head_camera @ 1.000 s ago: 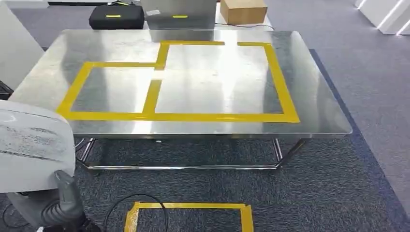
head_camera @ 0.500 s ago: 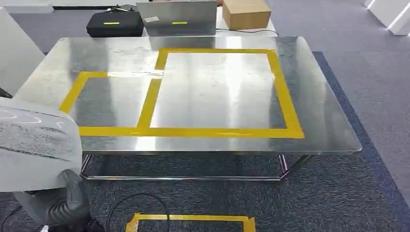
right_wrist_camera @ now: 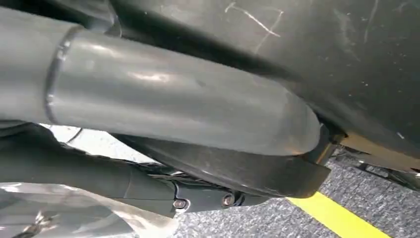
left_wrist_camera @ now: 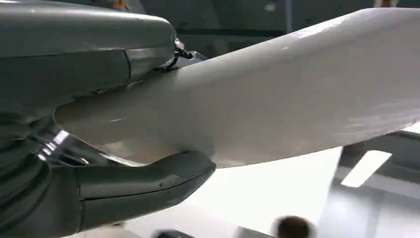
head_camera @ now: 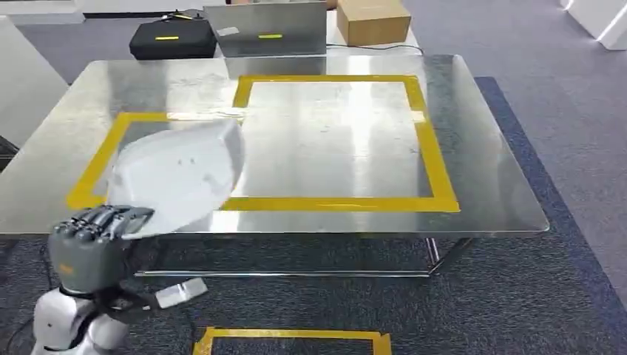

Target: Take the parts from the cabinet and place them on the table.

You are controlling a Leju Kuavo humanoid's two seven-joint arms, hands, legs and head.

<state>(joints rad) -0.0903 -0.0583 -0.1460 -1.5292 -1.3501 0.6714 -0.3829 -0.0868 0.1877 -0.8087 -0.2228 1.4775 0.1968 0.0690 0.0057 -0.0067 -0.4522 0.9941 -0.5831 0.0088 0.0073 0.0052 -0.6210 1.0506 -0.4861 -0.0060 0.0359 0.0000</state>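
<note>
A white curved shell part [head_camera: 181,174] hangs tilted over the front left of the steel table [head_camera: 480,148], above the left yellow-taped box [head_camera: 96,174]. My left hand [head_camera: 92,240] grips the part's near edge from below, just off the table's front edge. In the left wrist view the thumb [left_wrist_camera: 143,183] presses under the white part [left_wrist_camera: 297,99] and the fingers lie on its other face. My right hand [right_wrist_camera: 173,109] appears up close in the right wrist view, low over the carpet; whether its fingers are closed is not clear.
A larger yellow-taped box [head_camera: 425,140] marks the table's middle and right. Behind the table stand a black case [head_camera: 171,38], a silver box [head_camera: 265,28] and a cardboard box [head_camera: 372,20]. A yellow tape square [head_camera: 292,342] lies on the carpet in front.
My left arm has swung the white part forward from the near left onto the space over the table's front left. The view has shifted slightly.
</note>
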